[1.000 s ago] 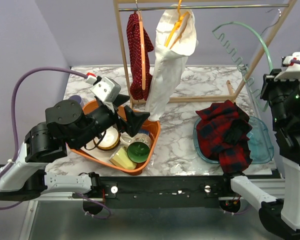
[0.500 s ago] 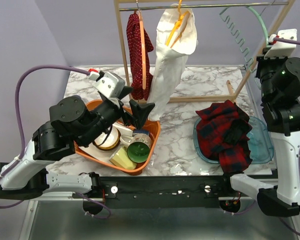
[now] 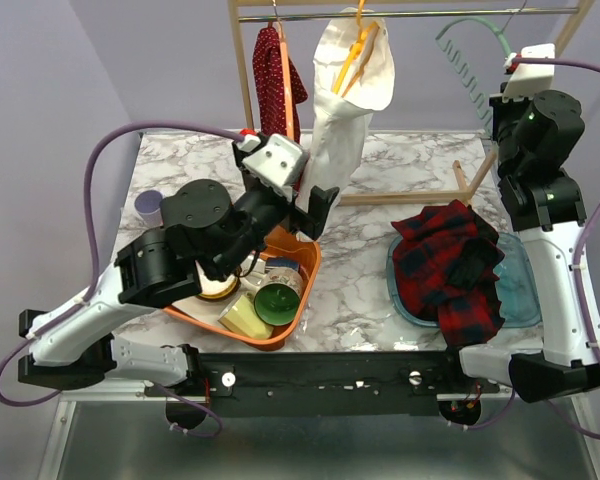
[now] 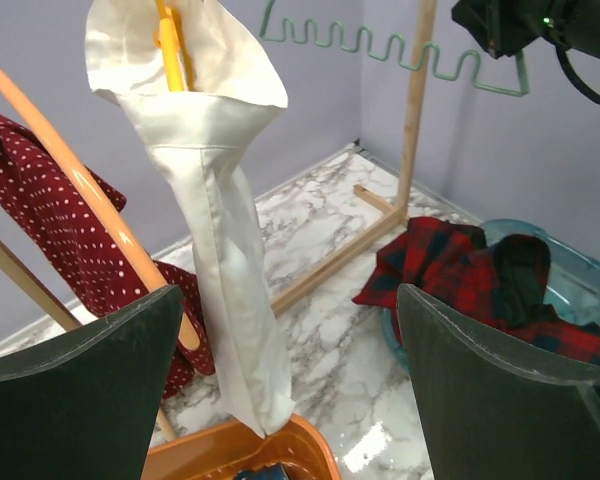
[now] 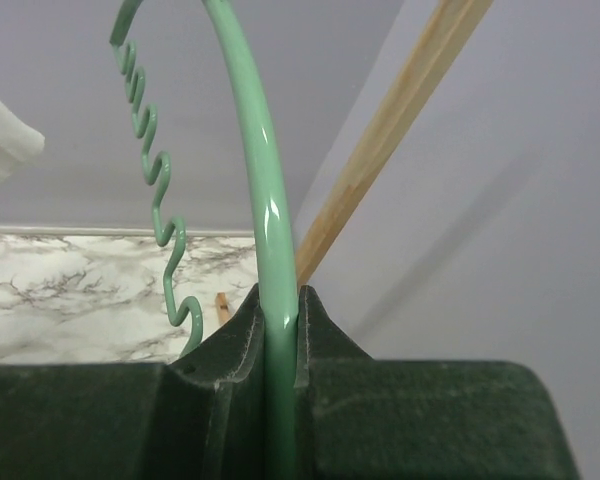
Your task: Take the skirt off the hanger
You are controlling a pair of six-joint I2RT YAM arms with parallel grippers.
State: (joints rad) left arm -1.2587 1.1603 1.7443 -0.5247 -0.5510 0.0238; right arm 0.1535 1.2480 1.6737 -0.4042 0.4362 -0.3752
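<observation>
The red and black plaid skirt point(image 3: 450, 265) lies crumpled in and over the teal tray point(image 3: 525, 290) at the right; it also shows in the left wrist view point(image 4: 460, 270). It is off the green wire hanger point(image 3: 450, 50), which my right gripper point(image 3: 507, 68) holds high by the rack's right post. In the right wrist view the jaws point(image 5: 278, 310) are shut on the hanger's green rod point(image 5: 270, 200). My left gripper point(image 3: 315, 198) is open and empty point(image 4: 290, 300), raised over the orange basket, facing a white garment.
A white garment point(image 3: 340, 130) on an orange hanger and a red polka-dot garment point(image 3: 273, 90) hang from the wooden rack point(image 3: 245, 90). An orange basket point(image 3: 305, 290) with cups and tins sits front left. A purple cup point(image 3: 150, 207) stands at the far left.
My right arm moved the green hanger back and slightly left toward the rail. My left arm rose and moved right, from over the basket toward the white garment, still open.
</observation>
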